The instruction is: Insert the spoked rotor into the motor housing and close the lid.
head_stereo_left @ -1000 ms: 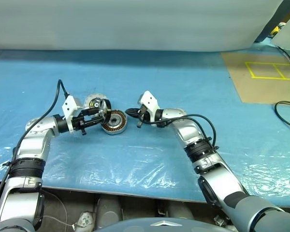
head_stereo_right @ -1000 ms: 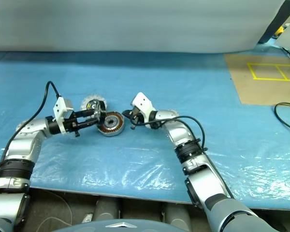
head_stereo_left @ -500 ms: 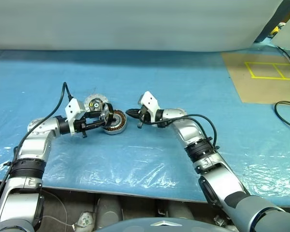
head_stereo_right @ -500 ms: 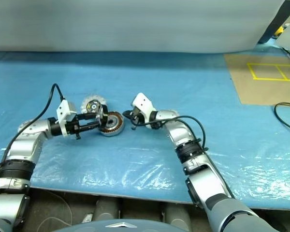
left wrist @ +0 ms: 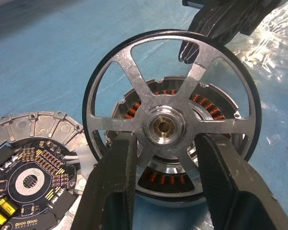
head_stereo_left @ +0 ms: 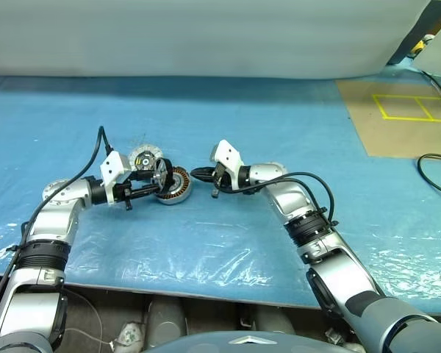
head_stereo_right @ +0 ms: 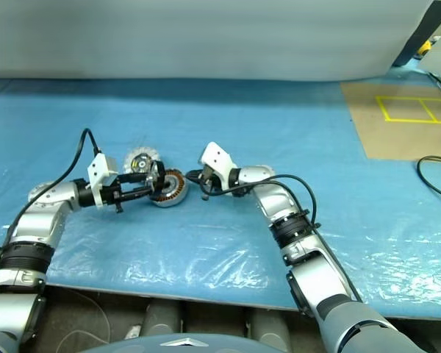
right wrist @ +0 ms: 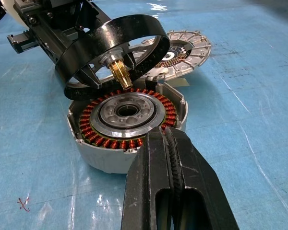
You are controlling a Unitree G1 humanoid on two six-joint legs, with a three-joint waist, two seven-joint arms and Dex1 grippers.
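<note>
Black-rimmed spoked rotor (left wrist: 169,125), gripped by left gripper (left wrist: 165,191), tilts above motor housing (right wrist: 127,125), hiding its far windings. Right gripper (right wrist: 169,158), clamped empty, hovers near housing's right edge; lid (head_stereo_left: 144,157) half-hidden behind.

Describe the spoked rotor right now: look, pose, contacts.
The spoked rotor is a flat wheel with a glossy black outer rim, six silver metal-looking spokes with open gaps, and a silver hub with a brass-coloured shaft sticking out of it. The left gripper holds it by the spokes, a finger on either side of the hub. It hangs tilted above the motor housing, shaft angled down toward the housing's centre bore, not yet seated. The shut right gripper hovers near the housing's rim.
</note>
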